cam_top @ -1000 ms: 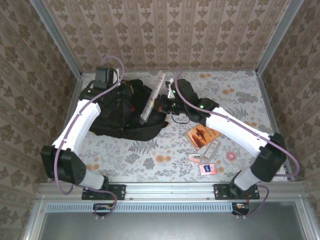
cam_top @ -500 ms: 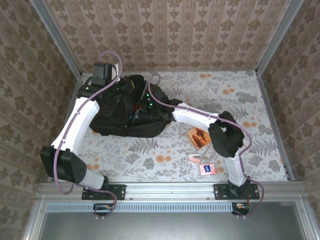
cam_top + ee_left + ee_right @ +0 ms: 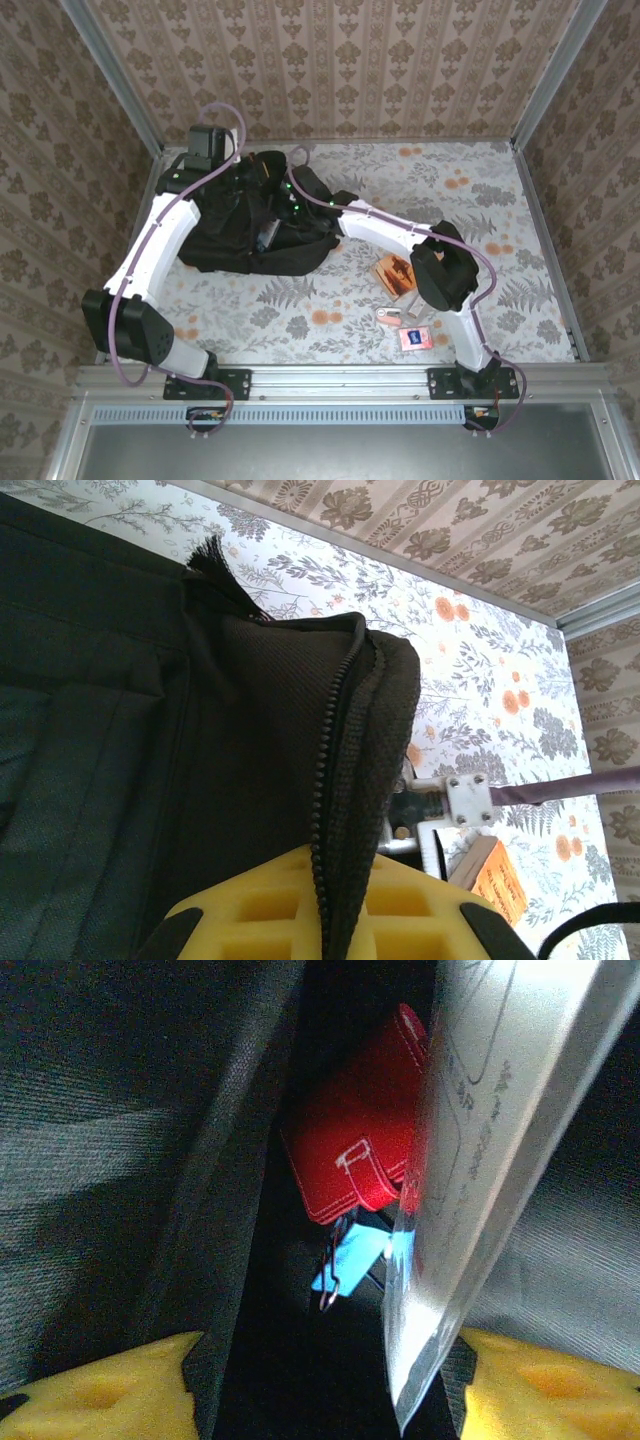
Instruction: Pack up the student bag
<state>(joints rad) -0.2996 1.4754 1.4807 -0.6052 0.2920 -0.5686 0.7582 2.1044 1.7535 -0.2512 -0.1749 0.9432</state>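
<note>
The student bag (image 3: 240, 225), a big black fabric backpack, lies at the back left of the table. My left gripper (image 3: 242, 172) holds up the bag's opening. In the left wrist view it (image 3: 340, 915) is shut on the zipper edge of the student bag (image 3: 150, 730), with fabric pinched between the yellow pads. My right gripper (image 3: 285, 215) reaches down inside the bag. Its yellow fingers (image 3: 100, 1390) stand wide apart, open. A clear printed plastic sleeve (image 3: 480, 1160) stands loose against the right finger. Behind the sleeve lie a red pouch (image 3: 355, 1150) and a blue tag (image 3: 350, 1255).
An orange book (image 3: 398, 272) lies right of the bag and also shows as the orange book (image 3: 500, 875) in the left wrist view. A small silver item (image 3: 390, 316) and a pink card (image 3: 415, 338) lie near the front. Patterned walls close in the table.
My right arm swung left and down from above the bag into its opening, carrying the sleeve inside. Its jaws then opened and let the sleeve go. The left gripper kept its hold.
</note>
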